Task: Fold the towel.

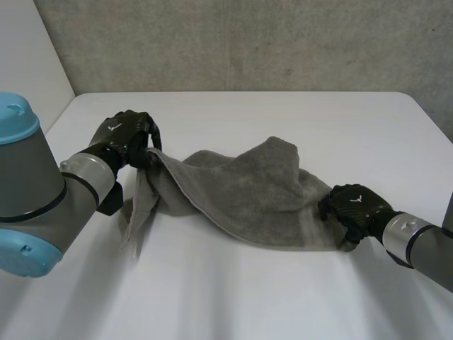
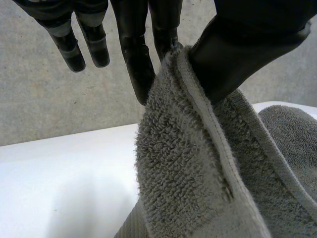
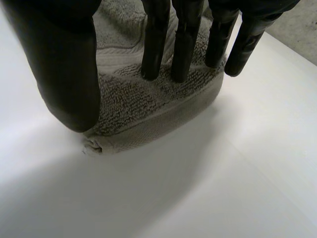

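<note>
A grey towel (image 1: 241,195) lies rumpled across the middle of the white table (image 1: 283,297). My left hand (image 1: 126,138) holds its left end raised off the table, and loose cloth hangs down from there. In the left wrist view the thumb (image 2: 247,39) pinches the towel's hemmed edge (image 2: 198,178) against a finger. My right hand (image 1: 356,207) rests on the towel's right end, low on the table. There its straight fingers (image 3: 183,44) press on the towel's corner (image 3: 143,104), with the thumb set down beside the hem.
A grey wall (image 1: 248,42) rises behind the table's far edge. Bare white tabletop stretches in front of the towel and off to the right.
</note>
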`<state>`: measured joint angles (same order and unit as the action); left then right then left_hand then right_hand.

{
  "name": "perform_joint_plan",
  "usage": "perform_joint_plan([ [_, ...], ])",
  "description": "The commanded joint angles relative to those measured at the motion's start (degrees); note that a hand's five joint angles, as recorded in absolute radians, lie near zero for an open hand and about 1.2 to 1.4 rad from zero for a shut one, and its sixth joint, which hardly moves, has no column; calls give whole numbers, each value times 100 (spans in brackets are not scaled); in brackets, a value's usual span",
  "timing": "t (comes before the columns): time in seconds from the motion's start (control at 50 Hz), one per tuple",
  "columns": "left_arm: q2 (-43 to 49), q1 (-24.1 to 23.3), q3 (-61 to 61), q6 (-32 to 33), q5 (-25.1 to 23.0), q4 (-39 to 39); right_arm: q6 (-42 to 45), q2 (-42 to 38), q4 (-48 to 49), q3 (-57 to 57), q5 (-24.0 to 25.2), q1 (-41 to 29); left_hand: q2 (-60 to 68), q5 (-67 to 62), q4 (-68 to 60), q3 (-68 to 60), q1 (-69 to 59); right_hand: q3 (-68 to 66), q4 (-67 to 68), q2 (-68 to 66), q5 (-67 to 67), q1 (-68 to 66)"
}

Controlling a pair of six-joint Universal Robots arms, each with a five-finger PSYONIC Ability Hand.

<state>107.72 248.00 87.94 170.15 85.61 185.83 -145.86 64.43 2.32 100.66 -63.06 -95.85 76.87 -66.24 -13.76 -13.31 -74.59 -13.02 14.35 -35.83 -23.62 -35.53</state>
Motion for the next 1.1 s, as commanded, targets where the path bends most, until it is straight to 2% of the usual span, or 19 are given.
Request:
perform_joint_plan([
  [0.02,-5,-6,39,1,0,41,-21,246,-126,208,83,22,313,-376,376,331,-541,302,-435,337,117,307],
  [0.3,-14,-33,48,1,0,41,-4,-36,58,94,109,-22,313,-376,376,331,-541,302,-435,119,-102,89],
  [0.42,-5,-33,48,1,0,50,14,-220,164,15,92,-31,313,-376,376,331,-541,302,-435,-369,-590,-399],
  [0.52,12,-33,48,1,0,50,5,-273,173,-55,92,-31,313,-376,376,331,-541,302,-435,-1715,-1936,-1745],
  [0.54,12,-33,48,1,0,50,5,-282,173,-72,92,-31,313,-376,376,331,-541,302,-435,-2481,-2702,-2511],
  [0.56,12,-33,48,1,0,50,5,-282,173,-73,92,-31,313,-376,376,331,-541,302,-435,-2488,-2709,-2519],
  [0.6,12,-42,48,1,0,58,-4,-290,173,-108,92,-31,313,-376,376,331,-541,302,-435,-4407,-4628,-4437],
  [0.74,-32,-33,48,1,-9,50,-48,-194,146,-117,92,-75,313,-376,376,331,-541,302,-435,-4417,-4638,-4447],
  [0.86,-49,-24,48,1,-9,50,-654,255,93,-134,144,-57,313,-376,376,331,-541,302,-435,-4417,-4638,-4447],
  [1.02,-85,-42,74,1,-18,-3,-1243,615,-3,-108,619,13,313,-376,376,331,-541,302,-435,-4417,-4638,-4447],
  [1.1,-277,-59,363,71,-70,-47,-1261,755,-528,-186,786,13,313,-376,376,331,-541,302,-435,-4417,-4638,-4447],
])
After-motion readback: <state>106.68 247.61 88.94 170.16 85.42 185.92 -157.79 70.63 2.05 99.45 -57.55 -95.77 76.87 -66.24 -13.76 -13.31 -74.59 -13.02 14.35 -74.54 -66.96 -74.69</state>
